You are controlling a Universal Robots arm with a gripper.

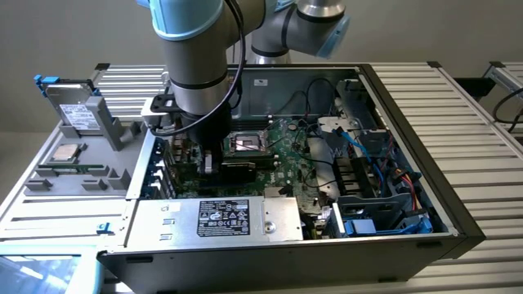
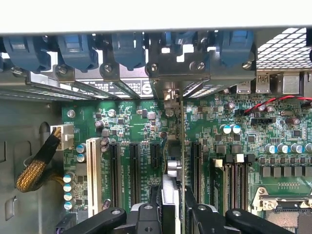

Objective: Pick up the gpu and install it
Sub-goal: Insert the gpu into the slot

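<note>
Black two-finger gripper (image 2: 170, 202) clamped on thin green circuit-board gpu (image 2: 176, 161) (seen edge-on, silver bracket end ahead), card standing upright directly below it over green motherboard (image 2: 141, 131), black expansion slots (image 2: 132, 170) flanking it.

Ribbed grey metal table (image 1: 474, 110) spanning the frame. Directly on it, centre: open black computer case (image 1: 457, 226), motherboard inside. At left of the frame: grey parts tray (image 1: 49, 190), holding a silver drive with white label (image 1: 78, 113) at its upper end and a small square silver processor chip (image 1: 67, 152) just below that.
</note>
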